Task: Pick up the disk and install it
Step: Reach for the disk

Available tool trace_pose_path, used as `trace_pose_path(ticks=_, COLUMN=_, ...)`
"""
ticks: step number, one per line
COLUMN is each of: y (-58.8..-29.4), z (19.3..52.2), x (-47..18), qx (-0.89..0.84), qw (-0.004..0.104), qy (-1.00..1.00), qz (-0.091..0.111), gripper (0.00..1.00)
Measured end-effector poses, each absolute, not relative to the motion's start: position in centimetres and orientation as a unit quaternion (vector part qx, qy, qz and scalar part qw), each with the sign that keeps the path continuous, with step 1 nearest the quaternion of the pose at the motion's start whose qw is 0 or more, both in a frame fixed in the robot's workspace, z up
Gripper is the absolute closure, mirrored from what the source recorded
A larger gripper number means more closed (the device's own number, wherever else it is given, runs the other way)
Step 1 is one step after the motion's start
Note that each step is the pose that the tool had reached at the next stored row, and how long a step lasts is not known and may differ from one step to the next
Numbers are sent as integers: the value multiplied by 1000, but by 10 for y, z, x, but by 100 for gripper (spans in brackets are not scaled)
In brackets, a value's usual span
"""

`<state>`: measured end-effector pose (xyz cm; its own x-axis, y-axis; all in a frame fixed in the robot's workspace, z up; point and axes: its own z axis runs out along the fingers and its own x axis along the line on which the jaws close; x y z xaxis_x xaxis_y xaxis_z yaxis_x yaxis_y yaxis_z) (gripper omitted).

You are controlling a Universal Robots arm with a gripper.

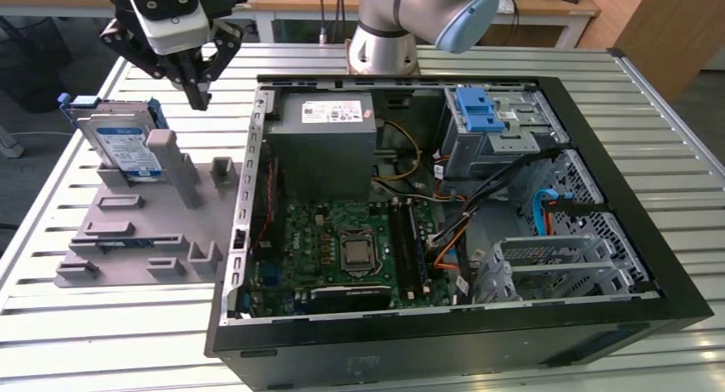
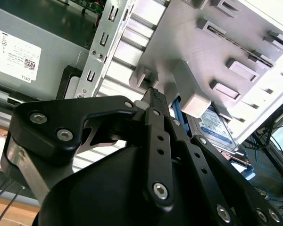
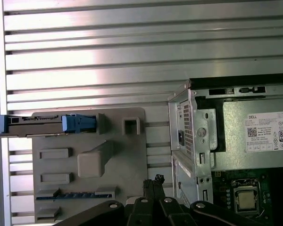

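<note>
Tool: black two-finger gripper point(image 1: 202, 99) pointing down from the silver-grey robot arm with a pale blue joint cap point(image 1: 391, 27). Its fingers are pressed together at the tips with nothing between them.
Tool, wrist check: the tips meet the same way in the second wrist view, gripper point(image 2: 153, 94), and in the first wrist view, gripper point(image 3: 153, 181).
Tool position: it hangs over the slatted aluminium table point(image 1: 68, 324), between the disk and the near wall of the computer case, and touches neither.
Disk: flat silver metal hard disk with a white-and-blue label in a blue plastic carrier point(image 1: 122, 146). It stands on edge in a slot at the far end of the fixture, toward the exterior view's left. It is seen edge-on in the first wrist view point(image 3: 37, 125), and its label shows in the second point(image 2: 217, 126).
Fixture: light grey plastic plate with raised blocks and slots point(image 1: 136, 231), lying flat on the table just beside the case.
Case: open black desktop computer case point(image 1: 453, 345), on the exterior view's right of the fixture.
Case contents: grey metal power supply box with a white sticker point(image 1: 328, 133), a green motherboard point(image 1: 340, 248), and a bright-blue ridged plastic latch point(image 1: 481, 112) on the metal drive cage.
</note>
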<state>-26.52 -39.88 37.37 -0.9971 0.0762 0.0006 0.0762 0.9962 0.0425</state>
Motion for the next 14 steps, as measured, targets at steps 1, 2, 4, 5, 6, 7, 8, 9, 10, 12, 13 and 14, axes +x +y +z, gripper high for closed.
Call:
trace_pose_path(ticks=1, y=-399, z=374, x=-265, qx=38, qw=0, qy=999, qz=21, gripper=89)
trace_pose_path(ticks=2, y=-399, z=373, x=-266, qx=38, qw=0, qy=999, qz=21, gripper=89)
trace_pose_path(ticks=4, y=-399, z=373, x=-266, qx=38, qw=0, qy=999, qz=21, gripper=89)
trace_pose_path(ticks=5, y=-399, z=373, x=-266, qx=38, qw=0, qy=999, qz=21, gripper=89)
trace_pose_path(ticks=6, y=-399, z=373, x=-266, qx=38, qw=0, qy=999, qz=21, gripper=89)
trace_pose_path(ticks=7, y=-399, z=373, x=-267, qx=38, qw=-1, qy=999, qz=21, gripper=89)
trace_pose_path(ticks=8, y=-399, z=373, x=-267, qx=38, qw=-1, qy=999, qz=21, gripper=89)
trace_pose_path(ticks=9, y=-399, z=373, x=-267, qx=38, qw=-1, qy=999, qz=21, gripper=89)
trace_pose_path(ticks=10, y=-399, z=373, x=-267, qx=38, qw=-1, qy=999, qz=21, gripper=89)
trace_pose_path(ticks=12, y=-399, z=372, x=-267, qx=38, qw=-1, qy=999, qz=21, gripper=89)
trace_pose_path(ticks=13, y=-399, z=372, x=-268, qx=38, qw=-1, qy=999, qz=21, gripper=89)
trace_pose_path(ticks=14, y=-399, z=372, x=-268, qx=38, qw=-1, qy=999, qz=21, gripper=89)
